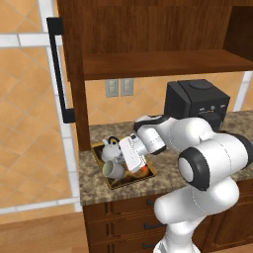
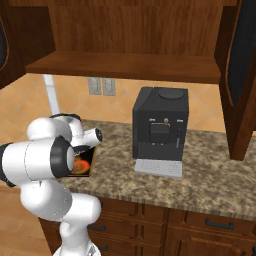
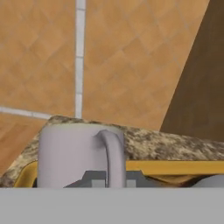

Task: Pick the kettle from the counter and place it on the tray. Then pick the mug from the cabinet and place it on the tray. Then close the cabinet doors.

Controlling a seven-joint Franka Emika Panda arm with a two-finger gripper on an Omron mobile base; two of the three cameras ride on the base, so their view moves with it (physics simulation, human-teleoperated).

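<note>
Hand view: fingers clamped on the handle of the small grey-beige cylindrical mug, over the shallow gold-rimmed rectangular tray, just beside the squat silvery-white dome kettle. Judgement: lower until its base seats on the tray inside, then release, avoiding the kettle

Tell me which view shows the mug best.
Hand view: the mug sits close and upright with its handle facing the camera, in front of the tray rim. The left base view shows it small, on the tray beside the kettle. In the right base view the arm hides it.
</note>
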